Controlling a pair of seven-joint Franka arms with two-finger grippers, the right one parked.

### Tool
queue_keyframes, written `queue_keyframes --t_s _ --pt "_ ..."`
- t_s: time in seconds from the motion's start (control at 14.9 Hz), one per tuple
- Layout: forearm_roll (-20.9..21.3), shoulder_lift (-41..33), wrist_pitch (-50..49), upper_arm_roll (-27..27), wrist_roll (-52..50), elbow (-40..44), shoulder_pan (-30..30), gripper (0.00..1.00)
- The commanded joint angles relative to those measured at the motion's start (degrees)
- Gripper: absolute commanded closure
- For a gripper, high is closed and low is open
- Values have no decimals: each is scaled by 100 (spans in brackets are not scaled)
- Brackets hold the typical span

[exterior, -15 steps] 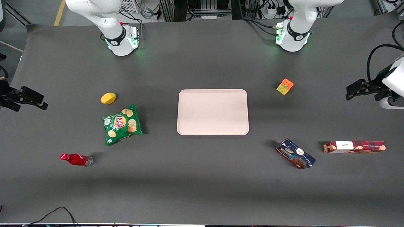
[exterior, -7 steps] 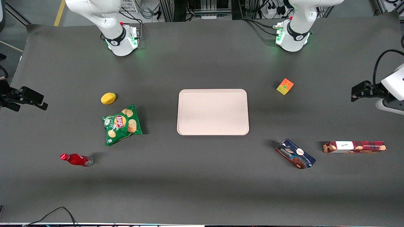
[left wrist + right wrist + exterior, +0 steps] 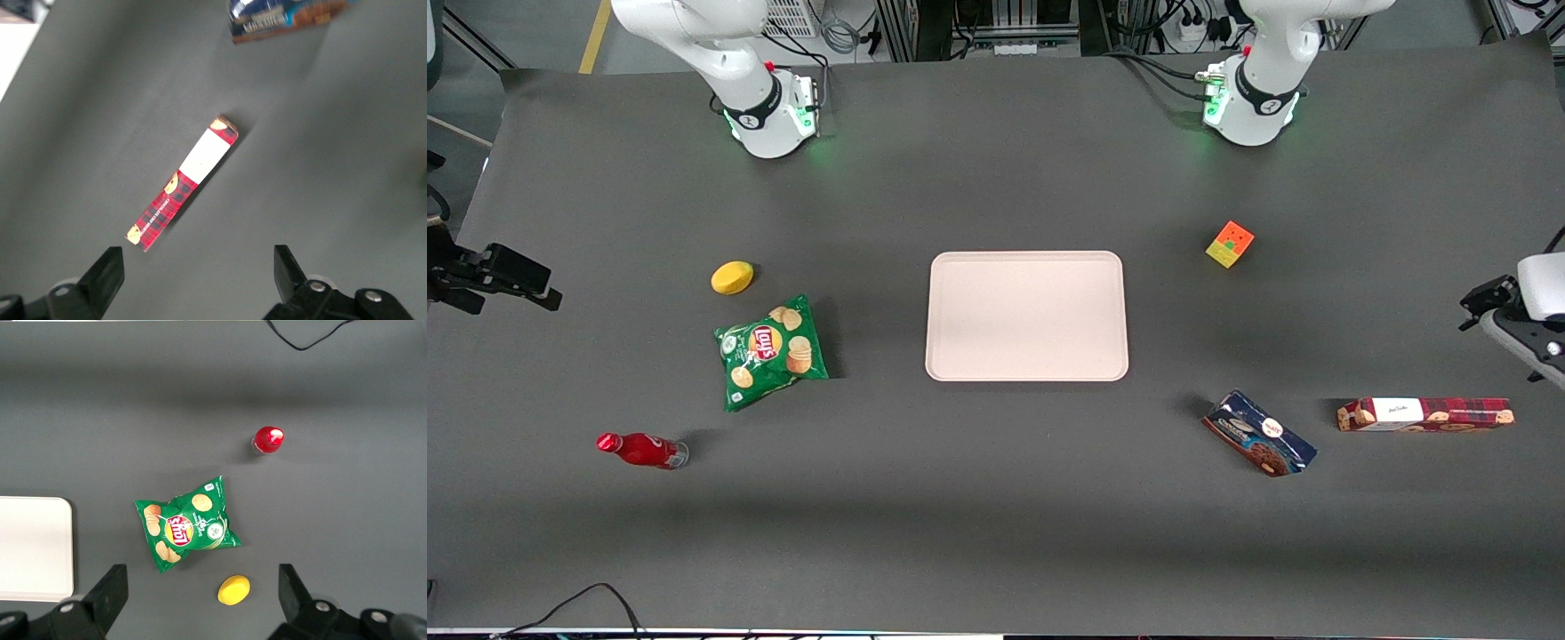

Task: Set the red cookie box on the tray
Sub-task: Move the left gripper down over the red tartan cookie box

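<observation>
Claw (image 3: pixel 197 280) open, above red cookie box (image 3: pixel 182 184)

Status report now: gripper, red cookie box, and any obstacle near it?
Gripper open, above the table, holding nothing. Red cookie box flat on the table, untouched, not on the tray. Blue cookie package beside the box, apart; nothing covers it.

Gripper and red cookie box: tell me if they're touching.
Apart. In the left wrist view, bare table shows between the open gripper and the red cookie box, which lies flat, ungrasped.
</observation>
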Motion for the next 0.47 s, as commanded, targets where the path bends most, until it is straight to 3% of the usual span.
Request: queue_keyframes --t_s 0.0,0.13,0.4 --pt "59 284 700 24 1419 -391 229 0" --pt "-11 609 931 24 2036 -445 396 0" --pt "-12 1014 1352 24 2249 -472 458 0"
